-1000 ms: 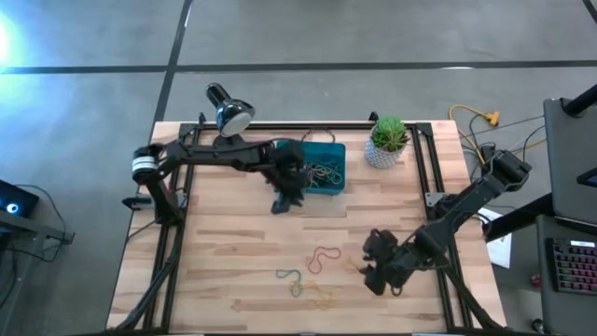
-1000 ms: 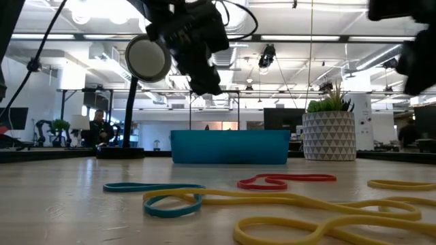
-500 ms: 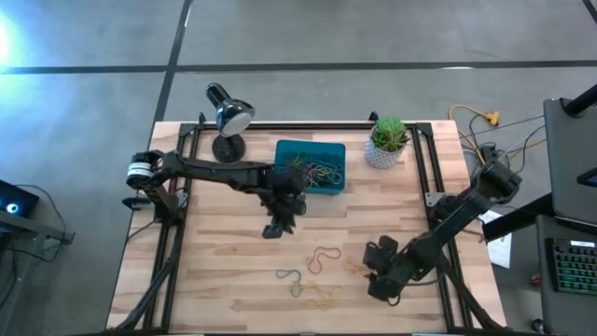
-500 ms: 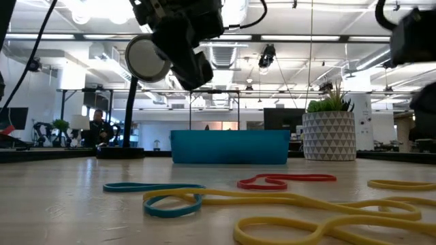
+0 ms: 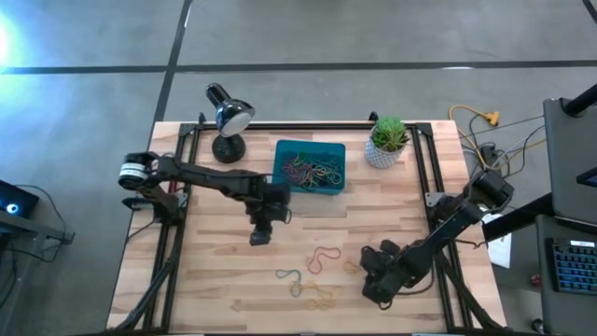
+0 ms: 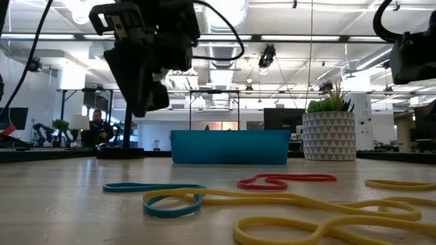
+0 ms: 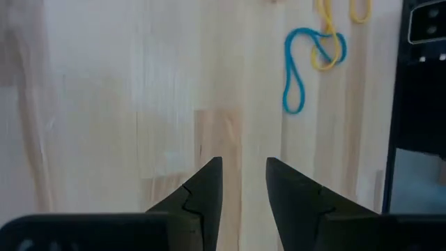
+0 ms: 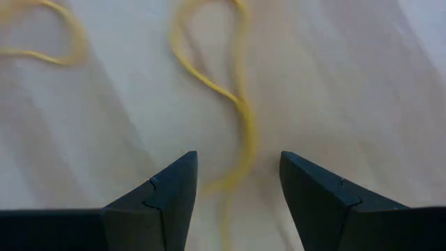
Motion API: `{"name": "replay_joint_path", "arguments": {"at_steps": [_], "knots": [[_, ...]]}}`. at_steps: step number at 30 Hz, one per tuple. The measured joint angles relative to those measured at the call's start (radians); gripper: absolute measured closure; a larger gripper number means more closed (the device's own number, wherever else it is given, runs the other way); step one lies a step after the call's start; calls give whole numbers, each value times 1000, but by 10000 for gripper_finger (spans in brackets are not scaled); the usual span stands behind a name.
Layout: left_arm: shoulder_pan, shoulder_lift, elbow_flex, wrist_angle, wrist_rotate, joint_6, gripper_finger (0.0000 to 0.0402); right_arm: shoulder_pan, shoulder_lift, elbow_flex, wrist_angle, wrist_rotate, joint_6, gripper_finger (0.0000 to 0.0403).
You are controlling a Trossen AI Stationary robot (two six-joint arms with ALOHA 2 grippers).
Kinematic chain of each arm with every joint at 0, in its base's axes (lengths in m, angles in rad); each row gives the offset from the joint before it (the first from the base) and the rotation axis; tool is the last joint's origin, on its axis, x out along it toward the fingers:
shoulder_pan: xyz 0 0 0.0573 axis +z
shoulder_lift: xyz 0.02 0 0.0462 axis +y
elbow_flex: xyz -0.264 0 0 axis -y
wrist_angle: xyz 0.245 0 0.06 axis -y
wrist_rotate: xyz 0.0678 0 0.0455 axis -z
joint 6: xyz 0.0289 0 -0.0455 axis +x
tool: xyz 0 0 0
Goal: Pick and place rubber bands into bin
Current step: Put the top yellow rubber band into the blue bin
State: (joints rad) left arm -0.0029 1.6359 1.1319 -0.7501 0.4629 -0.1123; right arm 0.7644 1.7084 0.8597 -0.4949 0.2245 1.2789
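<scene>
Yellow rubber band (image 8: pixel 233 104) runs lengthwise between the open, empty right gripper (image 8: pixel 238 183) fingers; left gripper (image 7: pixel 244 183), parted and empty, lies farther.

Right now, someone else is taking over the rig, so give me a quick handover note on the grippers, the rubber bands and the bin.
Left gripper: open, empty, over bare table between the bin and the loose bands.
Right gripper: open, empty, low over a yellow band that runs between its fingers, not gripped.
Done: a heap of mixed-colour bands lies in the bin at the table's back, beside the plant pot.
Left: the red band, the blue band and the yellow bands on the table's front half.
</scene>
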Motion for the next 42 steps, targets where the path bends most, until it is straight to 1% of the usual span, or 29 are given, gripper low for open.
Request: {"name": "replay_joint_path", "arguments": {"at_steps": [3,7,10,14,19,24,27,33,36,42], "knots": [[-4,-27,-40,5,0,-40,307,-5,2,6,-81,-25,41,209],[-17,-73,-109,17,-4,-77,307,-16,1,5,-127,-53,60,209],[-29,-115,-172,35,-10,-123,307,-24,-1,5,-112,-54,20,209],[-46,-183,-272,100,-35,-204,307,-35,-1,4,-71,-50,-56,209],[-60,-282,-406,237,-58,-323,307,-67,0,5,-49,-62,-129,209],[-63,-367,-523,396,-80,-433,307,-123,2,5,-36,-131,-188,210],[-63,-400,-570,462,-93,-476,307,-152,1,6,-39,-178,-213,221],[-64,-433,-590,487,-140,-486,307,-161,6,6,-52,-182,-202,262],[-64,-432,-591,494,-165,-485,307,-153,17,6,-56,-164,-184,282],[-64,-428,-604,531,-169,-484,307,-107,35,3,-37,-98,-183,306]]}}
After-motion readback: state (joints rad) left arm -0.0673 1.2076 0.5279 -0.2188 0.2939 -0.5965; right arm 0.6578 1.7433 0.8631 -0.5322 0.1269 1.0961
